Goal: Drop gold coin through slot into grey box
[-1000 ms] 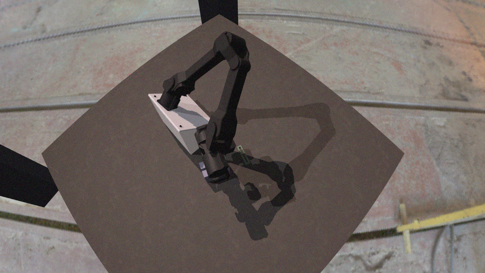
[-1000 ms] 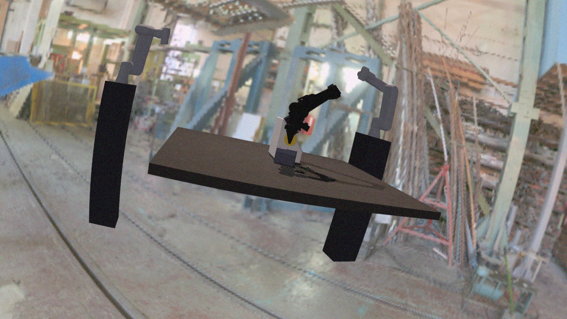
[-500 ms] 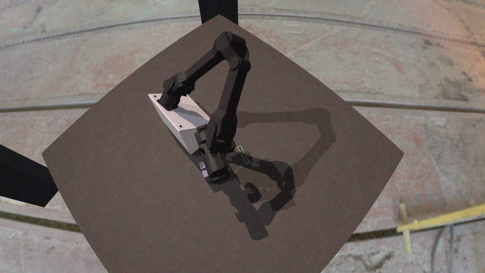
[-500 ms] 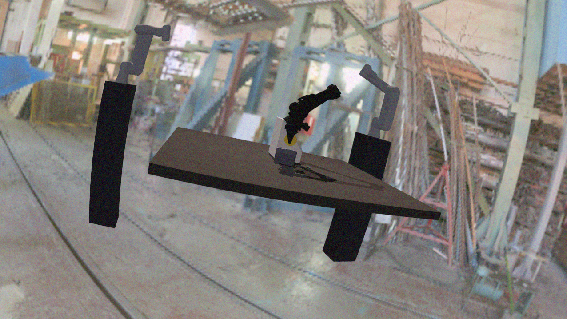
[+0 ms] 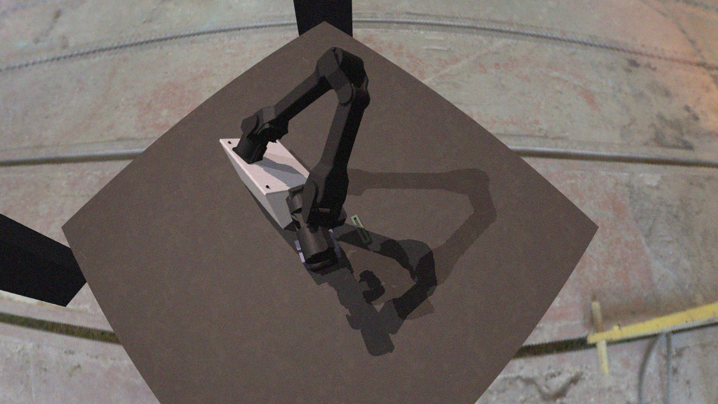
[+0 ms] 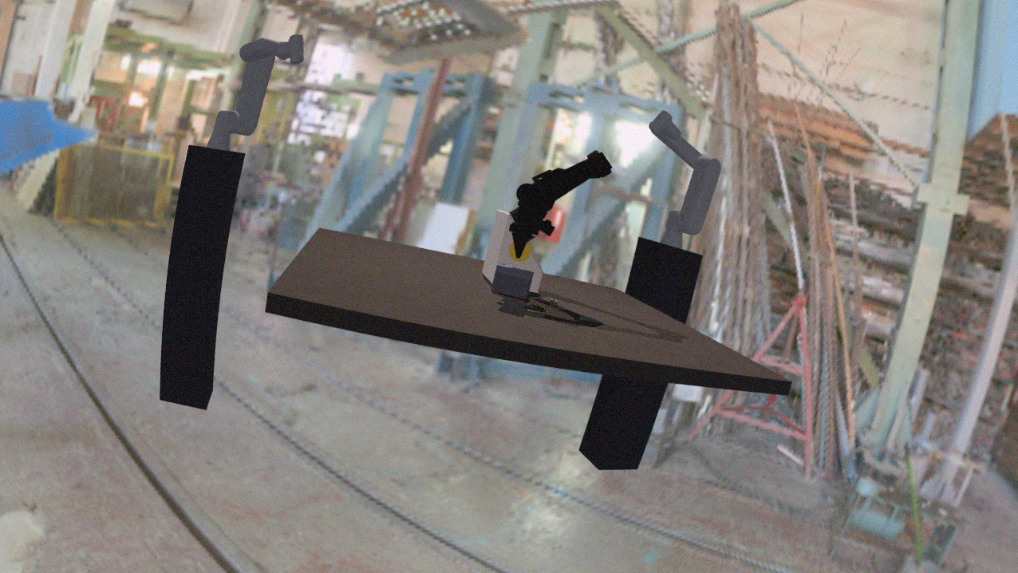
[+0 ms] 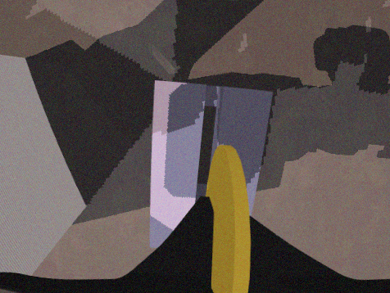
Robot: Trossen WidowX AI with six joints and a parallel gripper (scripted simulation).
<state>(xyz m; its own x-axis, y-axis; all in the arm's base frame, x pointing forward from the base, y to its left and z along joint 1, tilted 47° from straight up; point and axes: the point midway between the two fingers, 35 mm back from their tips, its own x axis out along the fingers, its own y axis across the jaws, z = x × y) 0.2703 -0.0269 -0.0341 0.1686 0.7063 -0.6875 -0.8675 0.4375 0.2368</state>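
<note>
My gripper (image 6: 519,254) (image 7: 210,206) is shut on the gold coin (image 6: 526,250) (image 7: 231,233), which is upright and edge-on in the wrist view. In the exterior view the coin shows just above the grey box (image 5: 301,255) (image 6: 510,282) (image 7: 246,119). In the wrist view the box's dark slot (image 7: 206,143) runs nearly the same way as the coin, and the coin's far end shows just right of it. The coin's lower edge and its exact gap to the lid cannot be told. The green holder (image 5: 355,216) stands empty, right of the box in the top view. The wrist hides the fingertips there.
The pale wedge-shaped arm base (image 5: 281,173) (image 6: 499,242) (image 7: 33,164) stands close beside the box. The brown table (image 5: 210,301) (image 6: 384,285) carries the arm's broad shadows. Dark posts (image 6: 203,285) (image 6: 661,285) with grey arms stand beyond its edges.
</note>
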